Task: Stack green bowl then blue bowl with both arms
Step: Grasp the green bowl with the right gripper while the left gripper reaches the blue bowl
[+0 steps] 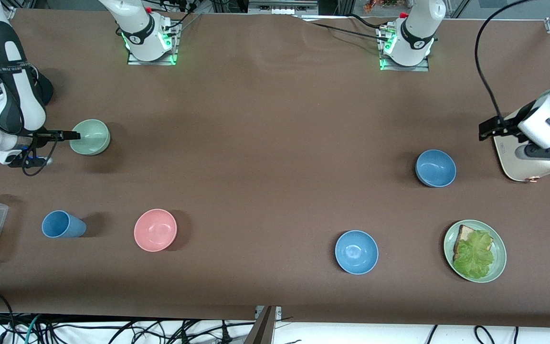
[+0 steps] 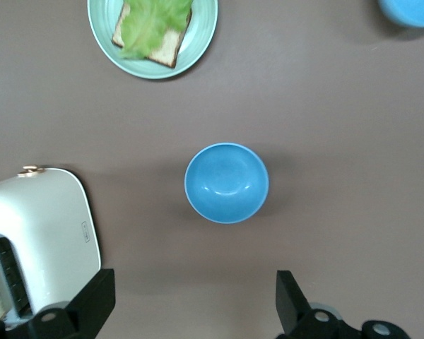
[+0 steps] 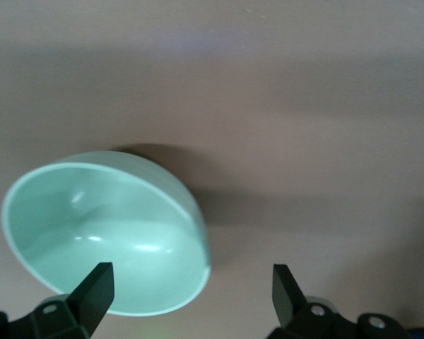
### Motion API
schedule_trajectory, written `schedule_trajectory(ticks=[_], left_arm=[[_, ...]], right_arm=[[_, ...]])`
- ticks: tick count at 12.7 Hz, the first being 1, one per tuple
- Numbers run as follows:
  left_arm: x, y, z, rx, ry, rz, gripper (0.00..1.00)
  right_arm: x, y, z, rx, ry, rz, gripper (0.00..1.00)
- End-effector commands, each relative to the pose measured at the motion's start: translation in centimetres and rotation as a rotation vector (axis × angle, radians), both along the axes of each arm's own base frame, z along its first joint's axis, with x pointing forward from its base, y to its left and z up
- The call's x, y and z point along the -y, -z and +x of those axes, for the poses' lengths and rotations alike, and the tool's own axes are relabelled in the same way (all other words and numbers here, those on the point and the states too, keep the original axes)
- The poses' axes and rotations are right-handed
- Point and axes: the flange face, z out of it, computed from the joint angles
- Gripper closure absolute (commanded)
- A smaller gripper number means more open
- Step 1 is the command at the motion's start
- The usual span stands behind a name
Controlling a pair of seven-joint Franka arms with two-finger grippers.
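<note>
Your right tool [image 1: 75, 136], mid-left of the frame, is open at the green bowl [image 1: 90, 137]: straddle the rim before pinching. Left tool [image 2: 191, 300] hovers open over the blue bowl [image 1: 436, 167].

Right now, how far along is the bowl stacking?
Nothing is stacked yet. The right claw, open, is at the green bowl's rim, no grip visible. The left claw hangs open near the muted blue bowl, above the toaster. Both pickups and both placements remain.
</note>
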Motion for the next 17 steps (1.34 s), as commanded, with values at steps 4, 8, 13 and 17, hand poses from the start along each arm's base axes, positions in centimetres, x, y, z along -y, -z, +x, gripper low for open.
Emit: schedule_trajectory(ticks=[4, 8, 13, 17], left_arm=[[-4.4, 3.0, -1.0, 0.012, -0.061, 0.010, 0.00], [-4.4, 8.2, -1.7, 0.035, -0.066, -0.004, 0.00], [-4.4, 15.8, -3.0, 0.071, -0.086, -0.018, 0.00], [-4.5, 20.5, -3.7, 0.085, -0.086, -0.013, 0.00]], right_arm=[[1.1, 3.0, -4.0, 0.055, -0.020, 0.011, 0.01], [0.8, 3.7, -4.6, 0.055, -0.018, 0.025, 0.70], [0.3, 3.6, -4.2, 0.069, 0.023, 0.047, 1.00], [-4.5, 0.7, 0.8, 0.087, 0.071, 0.116, 1.00]])
